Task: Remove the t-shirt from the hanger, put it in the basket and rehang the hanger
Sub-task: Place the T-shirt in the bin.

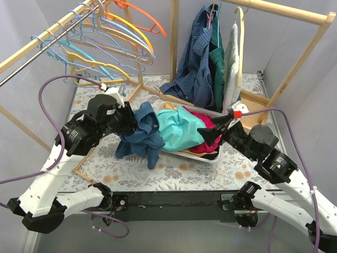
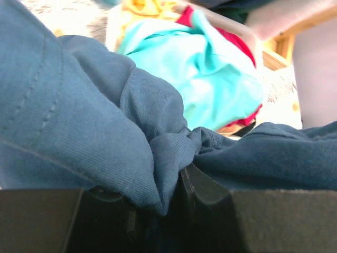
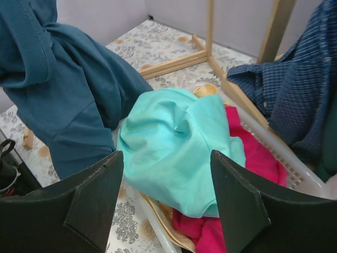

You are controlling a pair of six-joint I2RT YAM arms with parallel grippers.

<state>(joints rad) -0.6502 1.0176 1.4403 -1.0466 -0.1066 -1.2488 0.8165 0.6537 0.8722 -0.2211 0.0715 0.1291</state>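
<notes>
- One blue t-shirt (image 1: 142,138) is hanging from my almost-closed left gripper (image 1: 130,120); no hanger is showing.
- My right gripper (image 3: 166,163) is hovering open, empty.
- Probably releasing it next.

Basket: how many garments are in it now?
4 visible: turquoise shirt on top, magenta garment under it toward the right, yellow garment at the far edge, black garment at the near right corner. Others may lie hidden underneath.

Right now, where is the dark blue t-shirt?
In the top view the dark blue t-shirt hangs left of centre, pinched in the left gripper, just left of the turquoise cloth in the white basket.
</notes>
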